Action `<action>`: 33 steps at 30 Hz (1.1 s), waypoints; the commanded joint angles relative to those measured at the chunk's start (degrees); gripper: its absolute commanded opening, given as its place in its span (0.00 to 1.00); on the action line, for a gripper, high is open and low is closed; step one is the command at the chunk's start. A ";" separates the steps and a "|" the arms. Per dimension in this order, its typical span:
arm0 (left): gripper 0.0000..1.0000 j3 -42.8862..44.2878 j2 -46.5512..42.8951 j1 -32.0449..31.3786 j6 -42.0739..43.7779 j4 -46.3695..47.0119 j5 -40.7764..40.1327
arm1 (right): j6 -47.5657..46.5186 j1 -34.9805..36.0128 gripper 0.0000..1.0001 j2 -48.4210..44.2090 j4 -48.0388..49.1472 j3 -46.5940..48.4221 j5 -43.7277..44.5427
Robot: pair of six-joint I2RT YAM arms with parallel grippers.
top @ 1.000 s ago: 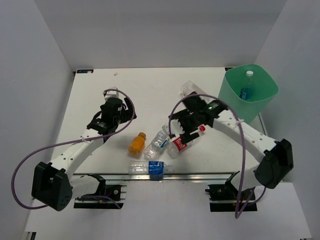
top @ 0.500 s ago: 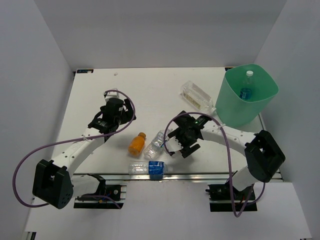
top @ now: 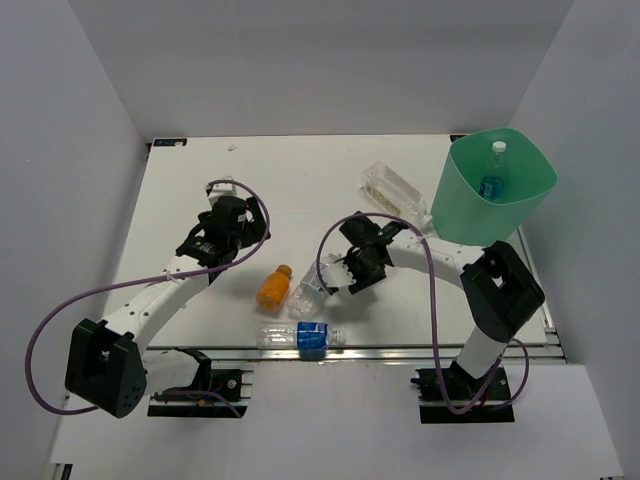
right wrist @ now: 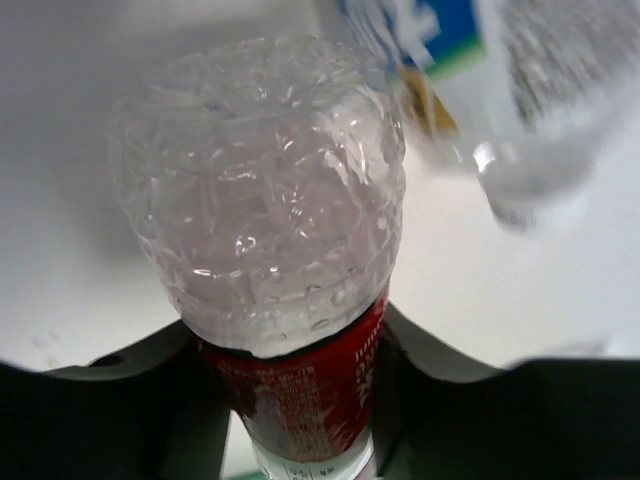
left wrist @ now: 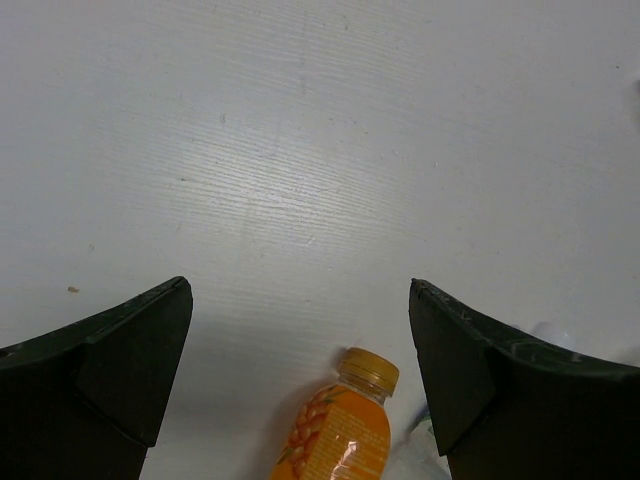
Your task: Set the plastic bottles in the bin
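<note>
Top view, mint-green bin: stands at the far right corner of the tabletop, with a binned bottle with a blue label upright inside it.
Top view, loose bottles: the squarish clear bottle lies just beside the bin. The orange bottle lies mid-tabletop with a clear bottle next to it. A blue-label bottle lies by the near edge.
Top view, right claw: low over the middle, right by the clear bottle and well apart from the bin. What it holds is hidden from this angle.
Top view, left claw: near the orange bottle but not on it.
Left wrist, left claw: spread wide, with nothing between its fingers.
Left wrist, orange bottle: lies in line with the gap, cap pointing away, untouched.
Left wrist, handling: small and probably stiff. The glossy label may be slick, so it is best taken across the body below the cap.
Right wrist, right claw: clamped on the red-label bottle, fingers either side of the red band, with the clear ribbed part jutting past them.
Right wrist, handling: only droplets show inside, so it is likely light. The thin wall may dent or slip if squeezed hard, so the label band looks like the sound place to hold it.
</note>
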 commanded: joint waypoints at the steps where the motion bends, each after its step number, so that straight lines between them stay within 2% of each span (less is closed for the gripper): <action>1: 0.98 2.05 -1.49 0.01 0.29 0.87 -1.35 | 3.56 -1.22 0.42 -3.25 -7.42 8.59 1.38; 7: 0.98 4.58 -3.34 0.01 1.60 3.25 -4.86 | 7.15 -5.08 0.40 -15.37 -5.78 12.71 2.09; 9: 0.98 6.78 -3.77 0.10 2.40 2.37 -5.92 | 8.57 -8.86 0.35 -19.85 -1.76 14.04 -1.50; 11: 0.98 7.49 -4.65 0.01 3.27 2.46 -7.06 | 14.09 -14.28 0.32 -25.11 11.14 13.35 -6.34; 13: 0.98 7.67 -5.62 0.01 3.71 3.16 -7.24 | 21.37 -18.26 0.39 -28.20 22.99 11.16 -8.45; 14: 0.98 7.58 -6.75 0.01 3.98 3.42 -7.07 | 28.71 -20.19 0.37 -30.39 33.15 10.71 -8.55; 16: 0.98 6.62 -7.90 0.10 4.07 4.39 -6.89 | 37.36 -24.77 0.36 -31.38 42.78 10.61 -5.16; 17: 0.98 6.27 -8.95 0.10 4.07 4.57 -6.72 | 45.84 -27.13 0.36 -31.03 48.74 11.23 -2.86; 21: 0.98 4.51 -10.54 0.10 3.80 4.92 -6.89 | 60.06 -34.17 0.36 -28.05 50.04 15.36 2.35; 24: 0.98 4.07 -10.89 0.10 3.80 4.13 -7.42 | 67.77 -39.35 0.35 -24.89 46.10 17.90 6.83; 27: 0.98 3.72 -10.89 0.10 3.98 3.69 -7.33 | 76.21 -45.07 0.42 -22.34 42.75 19.40 5.52; 30: 0.98 2.93 -10.55 0.10 4.15 4.04 -4.80 | 81.33 -48.77 0.65 -21.28 39.67 19.23 6.39; 31: 0.98 2.75 -10.02 0.10 3.98 3.95 -3.82 | 81.96 -49.21 0.81 -21.10 38.27 19.23 6.30; 32: 0.98 2.66 -9.58 0.01 3.89 3.78 -2.68 | 82.48 -49.56 0.89 -21.19 37.65 19.23 6.04; 33: 0.98 2.66 -9.05 0.10 3.80 3.08 -0.76 | 82.84 -49.65 0.89 -21.27 37.21 19.23 5.95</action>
